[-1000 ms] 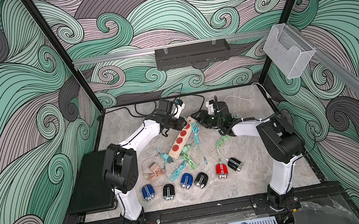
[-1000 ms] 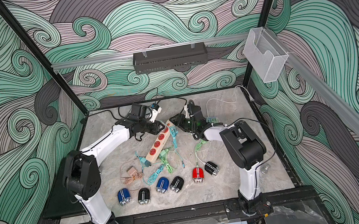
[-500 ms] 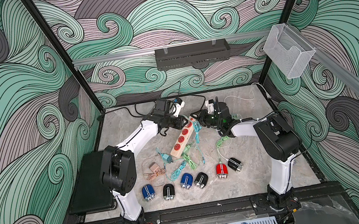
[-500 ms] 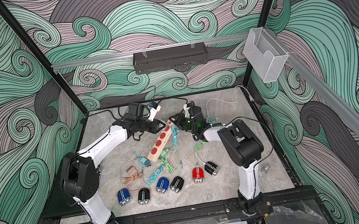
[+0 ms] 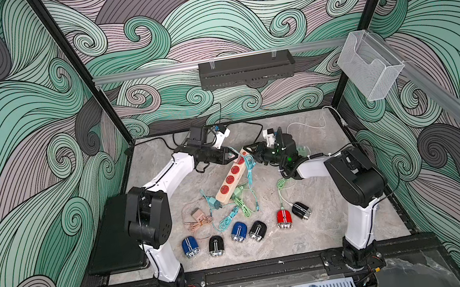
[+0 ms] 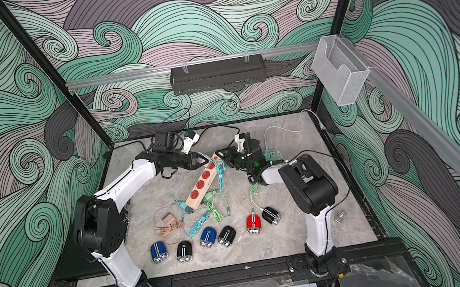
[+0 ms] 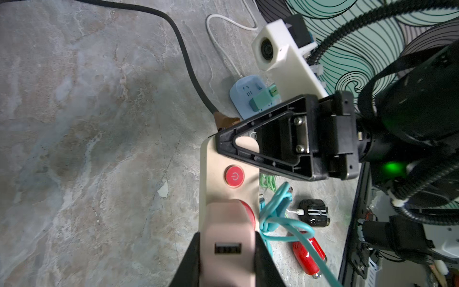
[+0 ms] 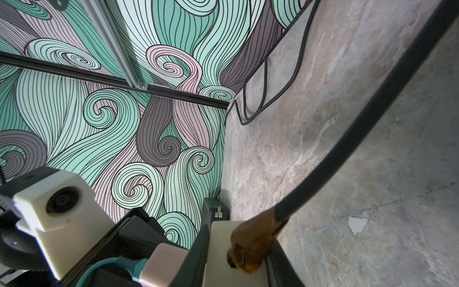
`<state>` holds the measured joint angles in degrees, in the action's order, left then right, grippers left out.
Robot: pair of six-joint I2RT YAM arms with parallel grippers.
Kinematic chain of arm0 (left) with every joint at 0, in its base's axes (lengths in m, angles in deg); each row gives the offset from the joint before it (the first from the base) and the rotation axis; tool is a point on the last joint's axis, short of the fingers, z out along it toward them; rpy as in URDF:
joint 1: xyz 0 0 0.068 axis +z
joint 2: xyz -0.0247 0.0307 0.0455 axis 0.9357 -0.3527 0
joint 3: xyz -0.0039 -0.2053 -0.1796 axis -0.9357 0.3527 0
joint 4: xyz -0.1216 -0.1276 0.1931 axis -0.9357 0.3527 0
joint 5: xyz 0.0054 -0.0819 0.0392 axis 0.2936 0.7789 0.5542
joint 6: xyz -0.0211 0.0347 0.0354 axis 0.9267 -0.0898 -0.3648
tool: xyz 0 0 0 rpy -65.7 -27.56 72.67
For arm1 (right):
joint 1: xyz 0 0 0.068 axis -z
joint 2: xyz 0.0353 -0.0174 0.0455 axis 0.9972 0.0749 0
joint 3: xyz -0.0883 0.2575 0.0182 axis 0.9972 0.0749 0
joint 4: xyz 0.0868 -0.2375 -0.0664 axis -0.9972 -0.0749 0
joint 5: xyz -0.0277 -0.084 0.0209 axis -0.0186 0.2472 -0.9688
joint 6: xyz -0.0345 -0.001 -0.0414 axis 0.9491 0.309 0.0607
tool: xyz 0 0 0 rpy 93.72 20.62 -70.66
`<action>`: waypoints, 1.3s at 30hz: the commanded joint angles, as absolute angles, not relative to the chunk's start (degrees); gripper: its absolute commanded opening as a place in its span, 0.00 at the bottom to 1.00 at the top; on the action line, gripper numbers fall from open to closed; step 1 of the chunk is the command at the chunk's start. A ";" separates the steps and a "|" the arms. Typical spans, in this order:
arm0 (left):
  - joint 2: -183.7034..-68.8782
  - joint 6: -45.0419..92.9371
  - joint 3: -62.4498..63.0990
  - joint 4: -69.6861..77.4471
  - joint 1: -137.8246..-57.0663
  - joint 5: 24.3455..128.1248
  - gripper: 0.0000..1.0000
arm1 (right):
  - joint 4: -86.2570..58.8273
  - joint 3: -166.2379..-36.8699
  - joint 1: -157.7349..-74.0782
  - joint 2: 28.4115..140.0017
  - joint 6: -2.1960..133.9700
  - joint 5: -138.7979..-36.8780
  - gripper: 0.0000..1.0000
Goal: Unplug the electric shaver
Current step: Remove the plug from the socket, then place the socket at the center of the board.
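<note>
On the far half of the tabletop (image 5: 345, 219), the left hand (image 5: 230, 159) stays clamped on the pink charger plug (image 7: 229, 223), as it was a second ago. To its right, the right hand (image 5: 252, 151) has drawn its fingers in. They now grip both sides of the far end of the power strip (image 5: 229, 182), just where the black cord (image 8: 347, 139) leaves it. The plug sits in the socket next to the red power button (image 7: 234, 176), held between the left hand's fingers (image 7: 191, 261), and the button lies between the plug and the right hand. The strip's long axis runs diagonally from near-left to far-right, with the corded end far-right. The electric shavers lie well apart from both hands in a loose row along the near side. From left to right they are a blue shaver (image 5: 190, 247), a black shaver (image 5: 216, 245), a second blue shaver (image 5: 239, 231), a second black shaver (image 5: 257, 231), the red shaver (image 5: 284, 219) and the rightmost black shaver (image 5: 301, 210). Each lies with its long axis roughly near-to-far and its silver head toward the near edge, the rightmost turned toward near-right. A pale green cable (image 5: 280, 197) reaches the red shaver's far end. Which shaver the teal cable (image 7: 280, 223) beside the plug serves cannot be told.
</note>
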<state>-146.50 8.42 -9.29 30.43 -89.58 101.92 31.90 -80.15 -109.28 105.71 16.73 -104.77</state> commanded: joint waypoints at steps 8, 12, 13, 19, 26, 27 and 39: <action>-142.73 3.56 -11.98 31.99 -91.85 89.89 0.00 | 15.93 -80.43 -108.03 101.06 22.31 -96.70 0.15; -140.54 -0.11 -10.25 31.72 -96.21 82.10 0.00 | 12.16 -81.65 -108.38 100.61 23.44 -94.15 0.14; -140.07 -1.36 -9.82 31.71 -97.47 80.54 0.00 | 11.85 -81.86 -108.40 100.78 23.17 -93.64 0.14; -137.41 -4.80 -6.94 29.39 -101.78 77.36 0.00 | 11.66 -81.79 -108.73 101.25 21.45 -91.23 0.13; -137.08 0.67 -9.74 31.55 -98.87 84.69 0.00 | 21.24 -79.07 -108.56 101.85 19.21 -92.74 0.13; -136.91 0.25 -10.10 32.00 -98.70 86.40 0.00 | 22.67 -78.91 -108.48 102.20 18.59 -92.83 0.13; -130.82 -2.44 -7.51 35.58 -100.98 92.94 0.00 | 33.55 -84.18 -109.63 110.73 10.41 -87.38 0.13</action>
